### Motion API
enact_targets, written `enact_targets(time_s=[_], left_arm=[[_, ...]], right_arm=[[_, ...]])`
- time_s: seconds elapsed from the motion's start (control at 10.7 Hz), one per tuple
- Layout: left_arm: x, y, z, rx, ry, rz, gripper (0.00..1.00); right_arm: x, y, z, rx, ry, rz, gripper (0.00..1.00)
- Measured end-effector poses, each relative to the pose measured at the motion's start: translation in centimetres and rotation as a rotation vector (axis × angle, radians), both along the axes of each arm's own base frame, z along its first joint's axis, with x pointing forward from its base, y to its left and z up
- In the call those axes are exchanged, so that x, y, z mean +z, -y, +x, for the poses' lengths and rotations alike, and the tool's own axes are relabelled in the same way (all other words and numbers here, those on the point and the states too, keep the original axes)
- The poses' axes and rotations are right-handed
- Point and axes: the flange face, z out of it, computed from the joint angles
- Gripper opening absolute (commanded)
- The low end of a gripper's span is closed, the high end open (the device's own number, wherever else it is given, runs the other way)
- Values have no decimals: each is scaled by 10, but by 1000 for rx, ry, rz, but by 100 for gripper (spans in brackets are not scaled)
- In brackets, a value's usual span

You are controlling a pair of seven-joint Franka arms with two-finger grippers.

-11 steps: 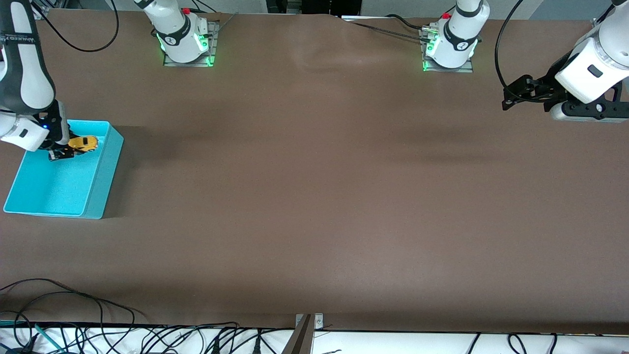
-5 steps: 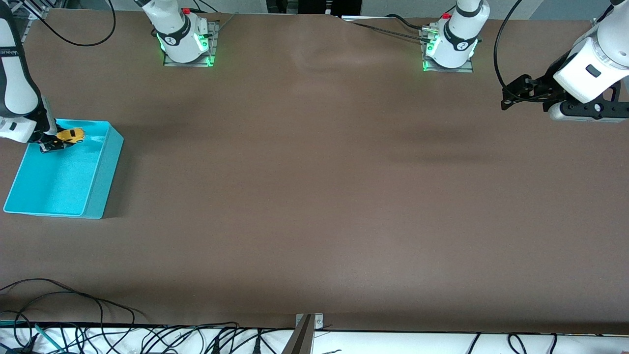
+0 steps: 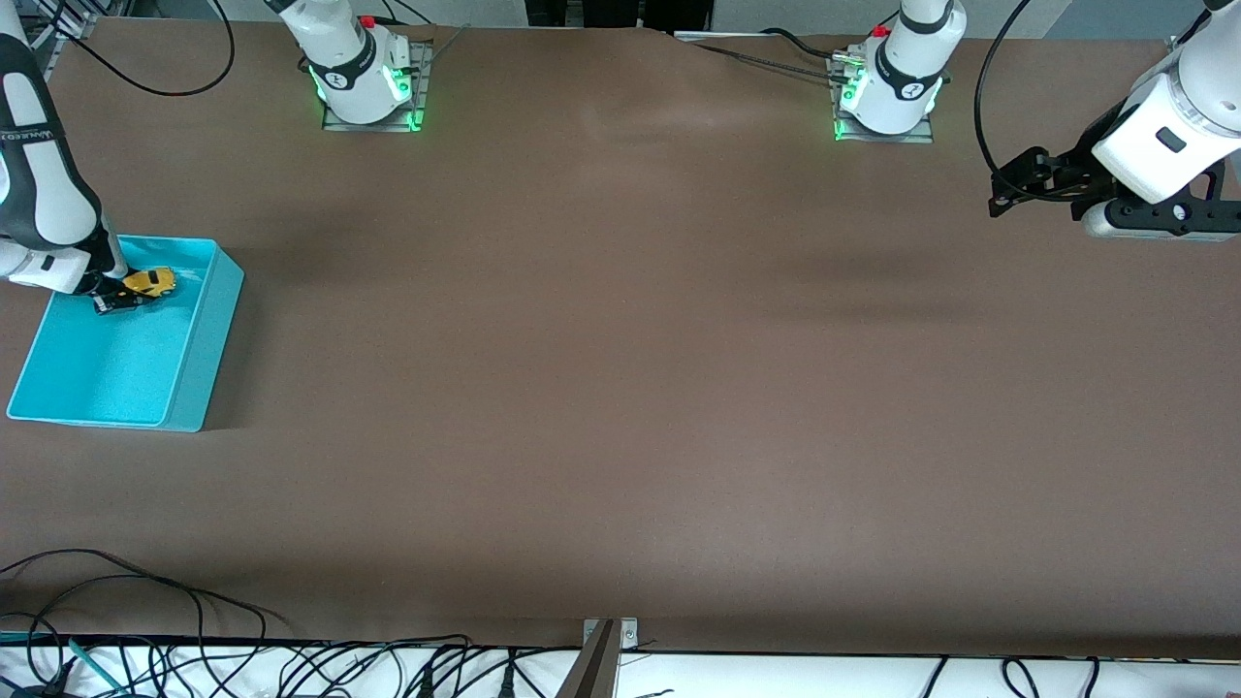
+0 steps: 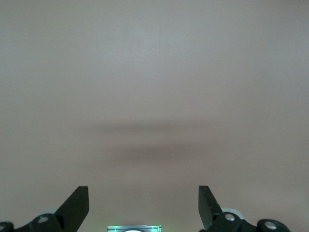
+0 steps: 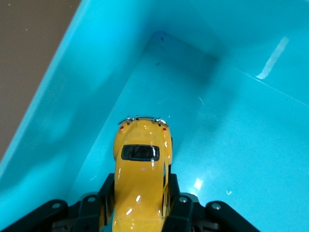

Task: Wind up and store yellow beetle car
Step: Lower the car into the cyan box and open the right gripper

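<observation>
Work surface: brown table covering (image 3: 620, 388), slightly rippled. Black cables (image 3: 145, 630) lie along the white edge (image 3: 776, 674) nearest the front camera.

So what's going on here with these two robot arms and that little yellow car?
The right gripper is shut on the yellow beetle car and holds it inside the turquoise bin, at the right arm's end of the table, in the part of the bin farthest from the front camera. The car has not been let go. The left gripper is open and empty, and that arm waits over bare brown table at its own end.
</observation>
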Motion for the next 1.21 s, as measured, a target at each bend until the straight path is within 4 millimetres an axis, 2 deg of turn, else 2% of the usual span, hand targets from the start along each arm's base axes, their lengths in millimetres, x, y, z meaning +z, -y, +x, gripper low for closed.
enact_targets(time_s=[0.28,0.37,0.47,0.56,0.93,1.21], left_arm=[[0,-1,0,2,0,0,100],[0,-1,0,3,1,0,100],[1,-2,0,3,2,0,100],[1,-2,0,3,2,0,100],[1,-1,0,3,3,0,100],[1,-1,0,3,3,0,100]], right_arm=[[-17,5,5,8,16,-9,0],[-24,7,7,9,14,-7,31],[-26,9,9,9,15,-8,88],[-25,10,10,6,18,-9,100],[-22,9,10,-24,9,27,100],[6,5,18,-44,16,28,100]])
